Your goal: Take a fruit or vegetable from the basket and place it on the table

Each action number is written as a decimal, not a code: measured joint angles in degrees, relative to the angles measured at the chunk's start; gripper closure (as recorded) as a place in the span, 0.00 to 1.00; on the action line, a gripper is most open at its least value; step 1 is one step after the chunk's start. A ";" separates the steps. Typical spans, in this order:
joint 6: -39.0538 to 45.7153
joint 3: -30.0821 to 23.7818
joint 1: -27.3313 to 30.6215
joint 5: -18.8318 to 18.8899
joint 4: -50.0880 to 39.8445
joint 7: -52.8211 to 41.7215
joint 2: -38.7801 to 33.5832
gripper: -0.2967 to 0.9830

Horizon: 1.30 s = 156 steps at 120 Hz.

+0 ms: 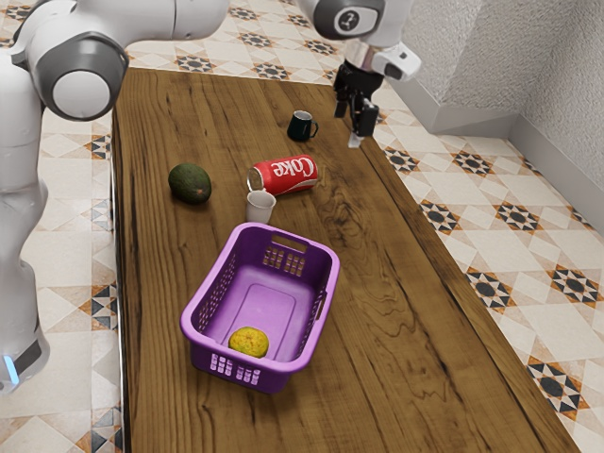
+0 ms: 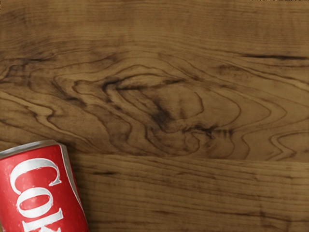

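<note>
Gripper (image 1: 355, 134) above table (image 1: 387, 302); red can (image 1: 288, 174) reads "Coke"

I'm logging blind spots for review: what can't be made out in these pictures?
Fruit, underside: exterior view, behind the basket's near rim.
Can, one end: wrist view, cut off by the lower edge.
Mug, contents: exterior view, too small and dark.
Arm, top: exterior view, cut off by the upper edge.

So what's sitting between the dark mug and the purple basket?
The red Coke can, lying on its side, and the small white cup, which is nearer the basket. The exterior view shows both.
</note>
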<state>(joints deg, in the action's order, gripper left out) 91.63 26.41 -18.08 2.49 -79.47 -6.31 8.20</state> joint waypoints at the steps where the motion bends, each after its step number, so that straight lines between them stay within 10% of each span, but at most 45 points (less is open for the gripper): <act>1: 0.00 0.02 0.03 -0.07 0.00 0.02 0.00 0.23; 122: 3.03 -0.28 -2.80 -5.63 1.51 4.71 0.41 0.23; 156: 3.08 -19.09 2.70 -6.06 3.32 1.60 3.88 0.23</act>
<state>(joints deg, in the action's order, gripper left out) 94.71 7.32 -15.39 -3.56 -76.15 -4.71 12.09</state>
